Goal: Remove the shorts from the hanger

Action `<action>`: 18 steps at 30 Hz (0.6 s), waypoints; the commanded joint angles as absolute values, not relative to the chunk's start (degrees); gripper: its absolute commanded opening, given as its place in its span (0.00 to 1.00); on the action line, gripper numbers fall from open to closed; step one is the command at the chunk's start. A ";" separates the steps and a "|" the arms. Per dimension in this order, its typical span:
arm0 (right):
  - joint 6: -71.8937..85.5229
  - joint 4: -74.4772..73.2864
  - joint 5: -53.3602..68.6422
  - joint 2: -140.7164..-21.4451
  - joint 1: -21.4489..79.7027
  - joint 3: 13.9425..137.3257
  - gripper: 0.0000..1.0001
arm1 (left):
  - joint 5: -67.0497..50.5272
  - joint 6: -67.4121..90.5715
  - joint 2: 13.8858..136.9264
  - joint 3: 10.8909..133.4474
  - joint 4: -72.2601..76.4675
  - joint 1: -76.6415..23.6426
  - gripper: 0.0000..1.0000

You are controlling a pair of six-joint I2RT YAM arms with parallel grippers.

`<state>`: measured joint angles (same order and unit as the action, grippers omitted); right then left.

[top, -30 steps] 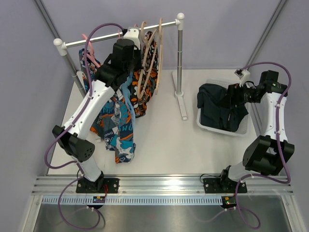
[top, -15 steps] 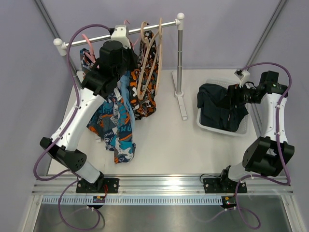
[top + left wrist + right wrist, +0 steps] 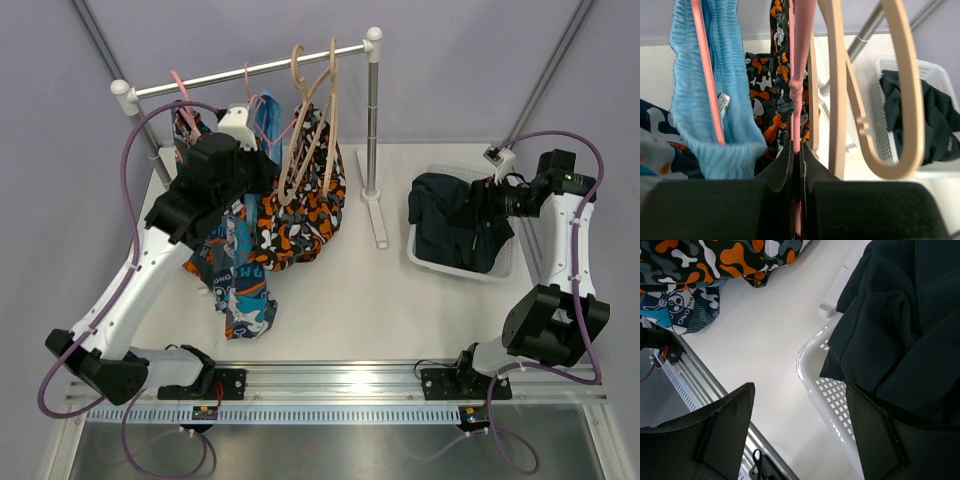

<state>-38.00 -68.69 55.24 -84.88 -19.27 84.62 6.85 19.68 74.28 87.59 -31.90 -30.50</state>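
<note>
Lavender walls close in a white desk (image 3: pixel 330 290), with a clothes rail (image 3: pixel 200 82) on two posts standing at its far left. The left hand (image 3: pixel 796 148) is pressed together on the thin bar of a pink hanger (image 3: pixel 797 85), its two dark fingers meeting around it with no gap showing. Just behind that bar in the left wrist view hangs the camouflage shorts (image 3: pixel 778 85), blotched orange, black and white; the top view shows them draping below the rail toward the desk. Which hanger carries them cannot be told. To the left of the pinched bar a light blue garment (image 3: pixel 722 110) loops over a second pink hanger (image 3: pixel 707 85), and to the right two wooden hangers (image 3: pixel 840 100) hang close together, their hooks over the rail in the top view. Lower on the left, a teal patterned garment (image 3: pixel 240 285) trails down onto the desk beside the left arm. Well apart, on the right side of the desk, the right hand (image 3: pixel 800 435) hangs with its fingers spread wide over the near rim of a white basket (image 3: pixel 825 395). The dark shorts (image 3: pixel 900 325) lie heaped inside that basket, spilling over its edge; the spread fingers grip nothing.
</note>
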 commanded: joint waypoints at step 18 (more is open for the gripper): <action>-33.85 -67.42 58.10 -80.78 -5.63 84.83 0.80 | -3.86 23.82 60.30 76.55 -45.87 -34.36 0.00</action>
<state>-37.65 -70.48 56.71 -83.72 -8.05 84.73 0.10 23.97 62.41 76.49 -44.97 -33.19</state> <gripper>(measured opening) 0.805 0.034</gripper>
